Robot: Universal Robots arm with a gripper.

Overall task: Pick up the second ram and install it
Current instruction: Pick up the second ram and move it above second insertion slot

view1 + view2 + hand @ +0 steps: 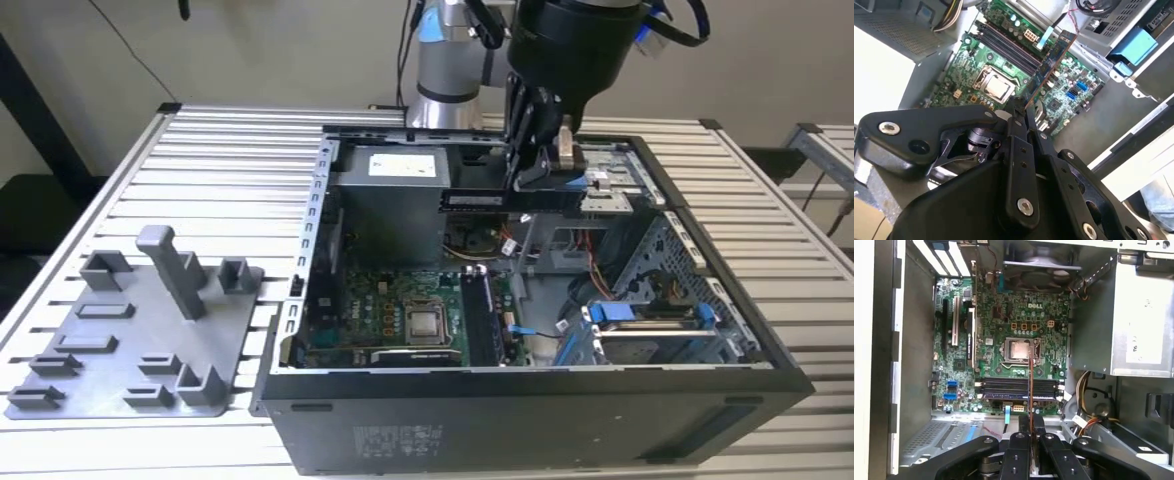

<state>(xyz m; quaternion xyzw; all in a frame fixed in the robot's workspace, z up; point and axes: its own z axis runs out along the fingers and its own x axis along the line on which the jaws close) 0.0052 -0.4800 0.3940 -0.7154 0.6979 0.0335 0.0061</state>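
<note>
Gripper (1021, 107) fingers clamped near the middle of the second ram (1051, 60), stick hanging well above the memory slots (1019, 388) and crosswise to them; likely risk: with that crosswise hold it meets a slot skewed, then jams or bends.

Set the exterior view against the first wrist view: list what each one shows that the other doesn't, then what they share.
Exterior view: the grey fixture plate on the slatted table. First wrist view: the case fan. Shared: the end effector, shut on the second ram, plus the processor socket, memory slots and power supply.
</note>
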